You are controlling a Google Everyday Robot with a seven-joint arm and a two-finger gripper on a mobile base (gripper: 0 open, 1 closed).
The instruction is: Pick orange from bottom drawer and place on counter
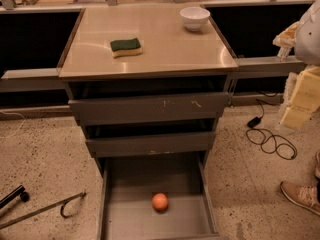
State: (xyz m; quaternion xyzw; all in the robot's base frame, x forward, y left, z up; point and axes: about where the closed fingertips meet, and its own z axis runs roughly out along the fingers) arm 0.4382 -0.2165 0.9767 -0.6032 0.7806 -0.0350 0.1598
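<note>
The orange (160, 202) lies on the floor of the open bottom drawer (195, 219), near its middle. The two grey drawers above it, the upper one (150, 109) and the middle one (150, 144), are pulled out slightly. The beige counter (165, 54) tops the cabinet. My arm's white and cream parts, with the gripper (298, 101), hang at the right edge, well right of the cabinet and far from the orange. It holds nothing that I can see.
A green and yellow sponge (126, 47) and a white bowl (195, 18) sit on the counter. A black cable (270, 141) lies on the floor at right, next to a person's shoe (300, 195). A metal rod with a hook (45, 209) lies at left.
</note>
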